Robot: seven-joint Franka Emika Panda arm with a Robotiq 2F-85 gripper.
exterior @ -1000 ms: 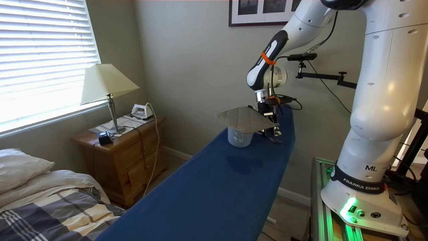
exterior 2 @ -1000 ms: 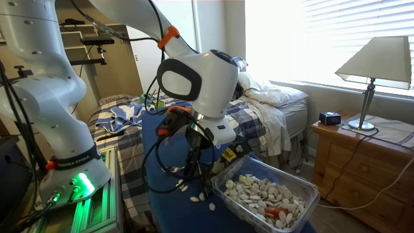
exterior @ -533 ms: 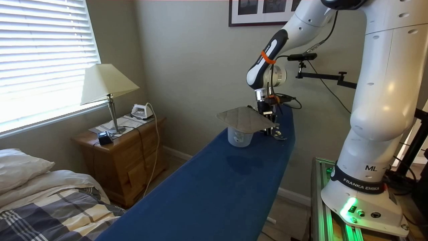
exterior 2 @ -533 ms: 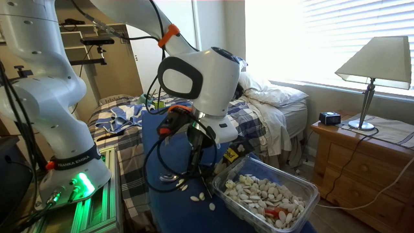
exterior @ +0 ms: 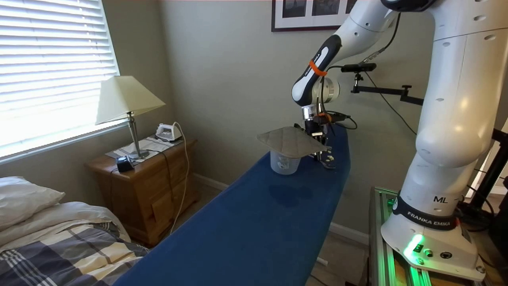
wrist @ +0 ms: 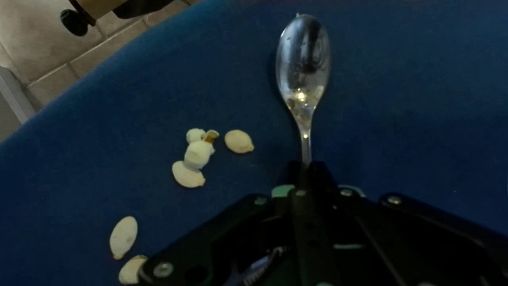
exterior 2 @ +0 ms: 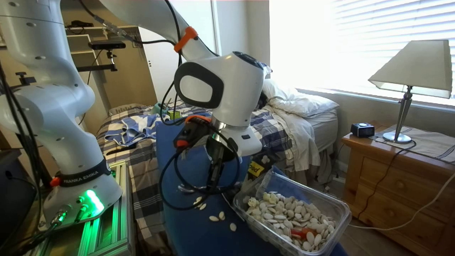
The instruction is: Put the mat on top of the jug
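In an exterior view the beige quilted mat lies across the top of the whitish translucent jug and overhangs it all round, sloping a little. Mat and jug are out of the wrist view. Just behind the mat's corner, low over the blue board, is my gripper. The wrist view has its two dark fingertips together on the handle of a metal spoon, bowl pointing away. From the opposite side the gripper hangs down close to the board.
Loose seeds and a popcorn piece lie near the spoon. A clear tub of seeds stands close by, with a dark packet behind it. The blue board is narrow, with its edge near the seeds.
My fingers have come together on the spoon's handle, and the spoon has shifted slightly. The dark packet by the tub has shifted slightly. Mat and jug stay as they were.
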